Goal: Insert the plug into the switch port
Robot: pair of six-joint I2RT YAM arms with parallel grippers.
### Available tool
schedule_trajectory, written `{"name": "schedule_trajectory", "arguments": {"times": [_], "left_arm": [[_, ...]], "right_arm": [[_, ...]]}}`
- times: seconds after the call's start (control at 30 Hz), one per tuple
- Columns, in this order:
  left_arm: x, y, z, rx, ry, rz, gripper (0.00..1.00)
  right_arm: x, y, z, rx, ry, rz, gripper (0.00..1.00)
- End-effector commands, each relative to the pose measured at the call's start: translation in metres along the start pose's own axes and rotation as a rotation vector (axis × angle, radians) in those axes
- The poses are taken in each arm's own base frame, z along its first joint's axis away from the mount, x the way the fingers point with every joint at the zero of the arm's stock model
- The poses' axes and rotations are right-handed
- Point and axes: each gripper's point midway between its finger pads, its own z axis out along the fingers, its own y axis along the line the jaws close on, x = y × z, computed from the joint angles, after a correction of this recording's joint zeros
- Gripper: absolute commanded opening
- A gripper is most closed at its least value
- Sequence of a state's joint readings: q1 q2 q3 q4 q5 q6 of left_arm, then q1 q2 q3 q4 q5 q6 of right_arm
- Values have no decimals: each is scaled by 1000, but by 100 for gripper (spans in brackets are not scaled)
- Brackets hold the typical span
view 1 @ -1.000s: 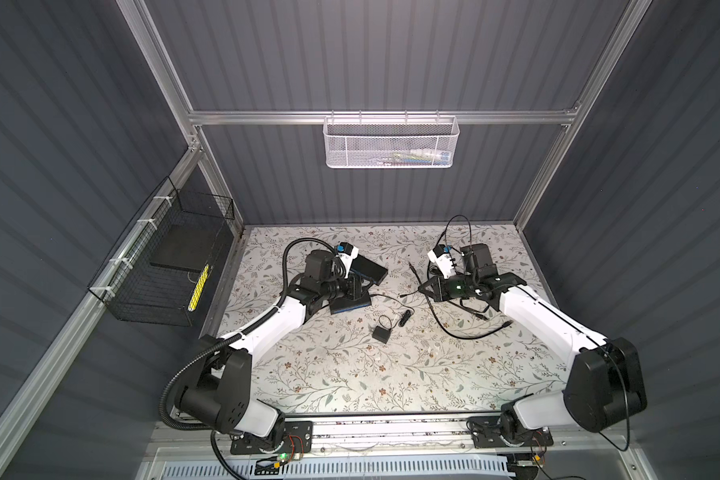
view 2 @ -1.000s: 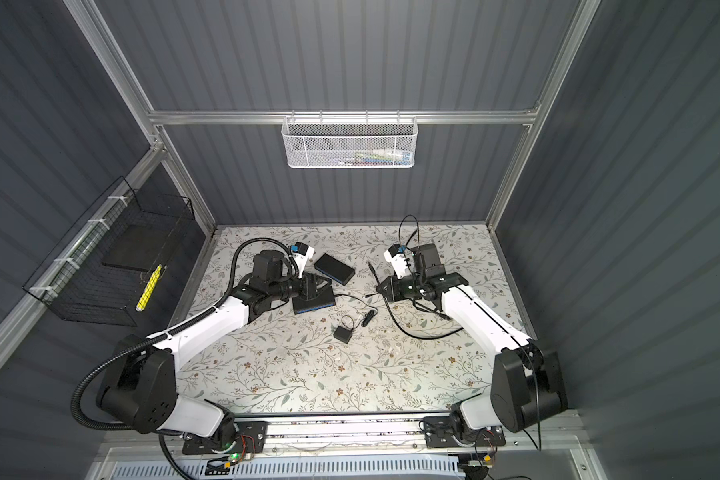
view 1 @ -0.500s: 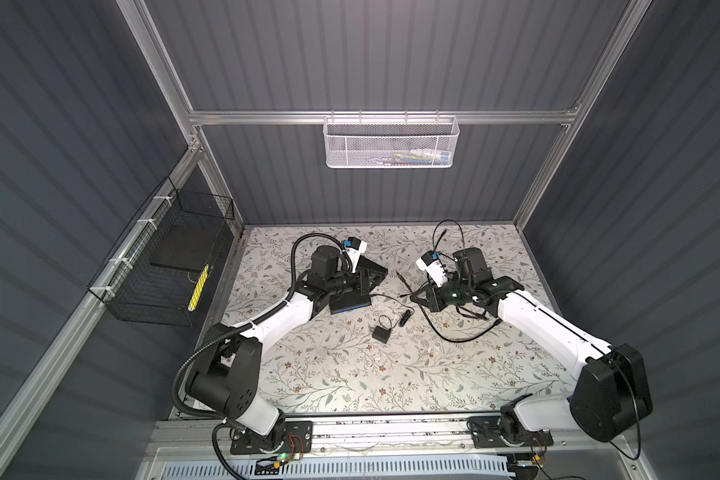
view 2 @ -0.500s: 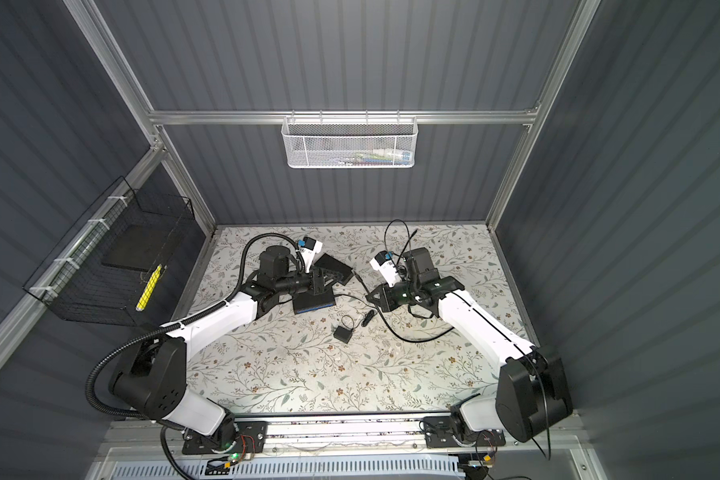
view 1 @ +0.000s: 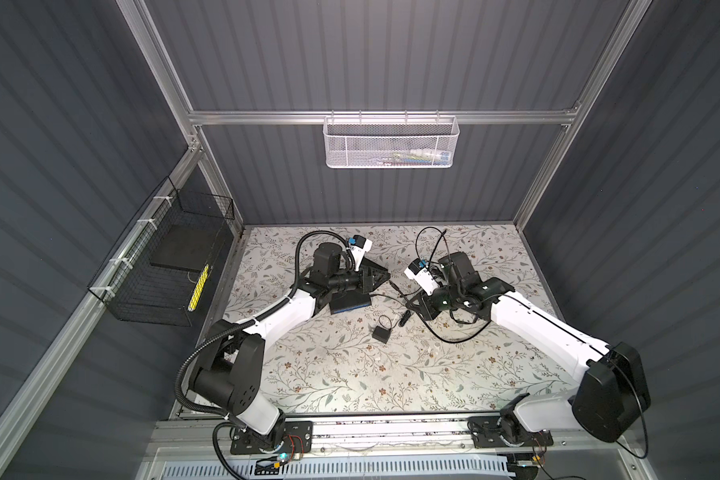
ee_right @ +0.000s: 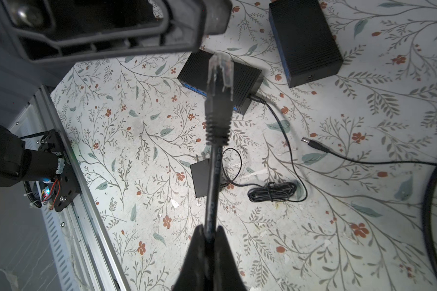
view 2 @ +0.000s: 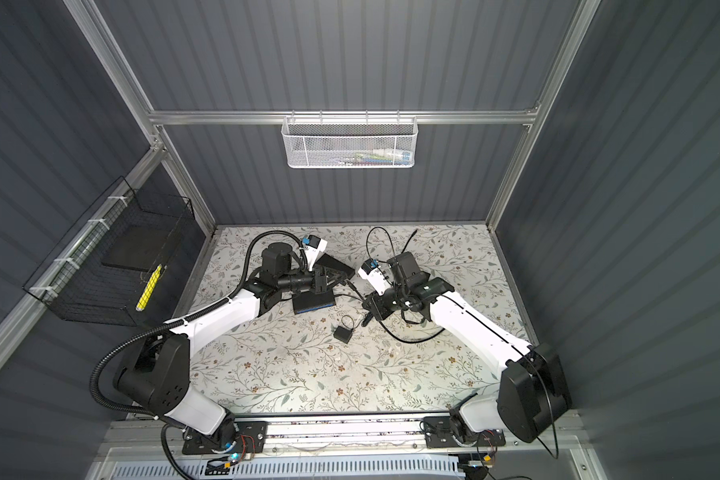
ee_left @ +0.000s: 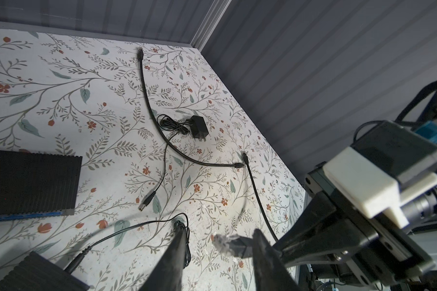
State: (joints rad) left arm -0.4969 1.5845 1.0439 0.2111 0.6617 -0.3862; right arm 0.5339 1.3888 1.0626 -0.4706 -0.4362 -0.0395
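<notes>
Right claw [ee_right: 210,231] clamped on black cable [ee_right: 213,181] behind clear plastic plug [ee_right: 221,73], plug tip between parted jaws of left claw [ee_left: 218,231]; flat black ribbed switch box [ee_right: 246,75], blue port face, just left, nearer

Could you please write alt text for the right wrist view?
The right end effector grips a black cable, its clear plug before a blue-faced black switch. A second black box, power adapter and leads lie on the floral table.

You'll see a white metal mesh basket [view 1: 391,143] at twelve o'clock, a black wire basket [view 1: 159,270] at nine, a small black plastic adapter [view 1: 380,334] mid floral-print desk [view 1: 391,374].
</notes>
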Motion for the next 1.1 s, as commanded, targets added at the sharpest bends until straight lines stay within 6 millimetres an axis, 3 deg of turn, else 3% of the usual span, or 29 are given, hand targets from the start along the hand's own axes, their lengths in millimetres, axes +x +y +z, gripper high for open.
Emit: {"name": "schedule_trajectory", "arguments": {"times": [0.0, 0.53, 1.07], "left_arm": [[0, -7, 6, 42, 25, 9, 44], [8, 8, 15, -6, 94, -34, 39], [10, 5, 19, 38, 93, -63, 31]], "right_arm": [[-10, 0, -5, 43, -16, -52, 0], [-16, -7, -6, 260, -25, -208, 0], [-20, -5, -2, 341, -46, -278, 0]]}}
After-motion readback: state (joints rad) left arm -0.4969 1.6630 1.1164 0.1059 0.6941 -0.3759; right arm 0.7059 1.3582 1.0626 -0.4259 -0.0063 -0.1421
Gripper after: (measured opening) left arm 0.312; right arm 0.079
